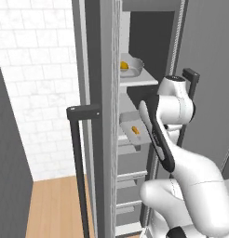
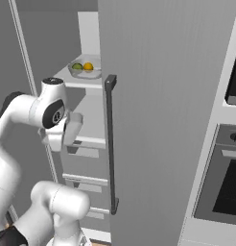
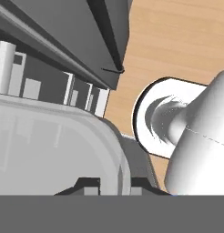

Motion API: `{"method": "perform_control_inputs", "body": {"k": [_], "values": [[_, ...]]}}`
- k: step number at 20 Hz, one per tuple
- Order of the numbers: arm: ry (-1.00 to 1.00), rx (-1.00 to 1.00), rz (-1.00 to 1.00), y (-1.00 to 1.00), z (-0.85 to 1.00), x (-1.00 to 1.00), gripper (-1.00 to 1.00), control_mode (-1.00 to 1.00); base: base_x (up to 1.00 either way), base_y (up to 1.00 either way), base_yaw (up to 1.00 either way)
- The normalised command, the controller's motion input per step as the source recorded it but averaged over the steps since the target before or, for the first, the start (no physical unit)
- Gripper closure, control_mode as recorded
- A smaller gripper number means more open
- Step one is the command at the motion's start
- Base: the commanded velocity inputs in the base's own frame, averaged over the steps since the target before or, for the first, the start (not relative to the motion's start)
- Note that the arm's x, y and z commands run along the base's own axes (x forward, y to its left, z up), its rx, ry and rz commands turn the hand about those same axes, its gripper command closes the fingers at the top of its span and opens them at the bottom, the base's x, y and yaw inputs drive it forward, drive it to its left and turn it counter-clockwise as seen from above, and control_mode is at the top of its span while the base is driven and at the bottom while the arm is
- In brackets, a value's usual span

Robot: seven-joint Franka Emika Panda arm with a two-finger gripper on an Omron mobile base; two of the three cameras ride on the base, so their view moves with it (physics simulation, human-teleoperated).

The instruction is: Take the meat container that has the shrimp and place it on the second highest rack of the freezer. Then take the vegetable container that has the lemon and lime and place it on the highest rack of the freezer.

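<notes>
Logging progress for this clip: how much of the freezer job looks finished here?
Done: the vegetable container with the lemon and lime sits on the highest rack. In hand: the meat container with the shrimp is still held tilted at the freezer opening, and the gripper looks shut on its rim. Left: setting it on the second highest rack, letting go and pulling the arm out.
</notes>
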Motion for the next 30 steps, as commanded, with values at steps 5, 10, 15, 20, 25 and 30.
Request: {"method": "perform_control_inputs", "body": {"k": [5,10,15,20,25,30], "values": [[-0.1,0.0,-0.04,0.01,-0.46,0.61,1.0,-1.0,0.0,0.0,0.0],[-0.04,0.0,0.0,0.01,-0.15,0.76,1.0,-1.0,0.0,0.0,0.0],[0.0,0.0,0.0,0.0,-0.15,0.88,1.0,-1.0,0.0,0.0,0.0],[0.0,0.0,0.0,0.0,-0.43,0.76,1.0,-1.0,0.0,0.0,0.0],[0.0,0.0,0.0,0.0,-0.42,0.59,1.0,-1.0,0.0,0.0,0.0],[0.0,0.0,0.0,0.01,-0.36,0.55,1.0,-1.0,0.0,0.0,0.0]]}}
